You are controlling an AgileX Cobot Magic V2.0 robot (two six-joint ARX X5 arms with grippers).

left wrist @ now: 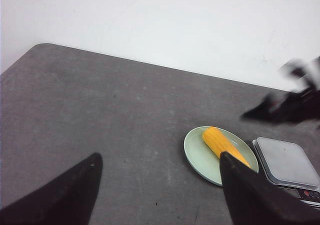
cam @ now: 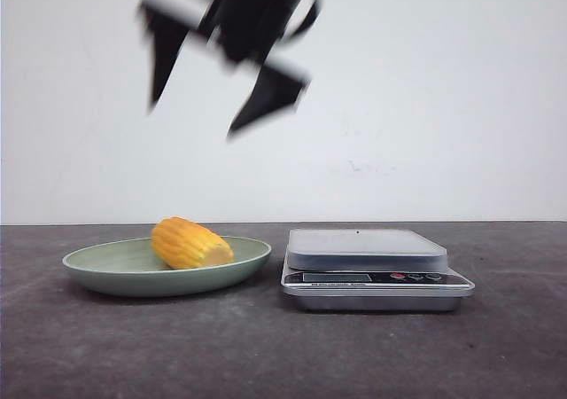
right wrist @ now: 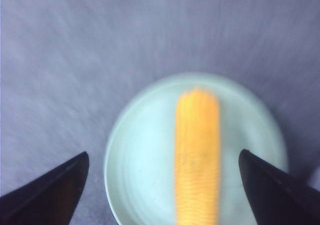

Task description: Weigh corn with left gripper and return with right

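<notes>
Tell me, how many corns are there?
1. The corn lies on the green plate, left of the scale in the front view. No other shows in any view.

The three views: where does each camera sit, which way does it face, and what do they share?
Front view: low at the table edge, facing forward at the corn, plate and scale; the right tool hangs blurred above.
Left wrist view: high, looking down across the table; left tool open.
Right wrist view: directly above the plate; right tool open.
All share corn and plate.

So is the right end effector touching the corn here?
Apart. The front view shows the right end effector open, high above the corn on the plate, with bare wall between them.
</notes>
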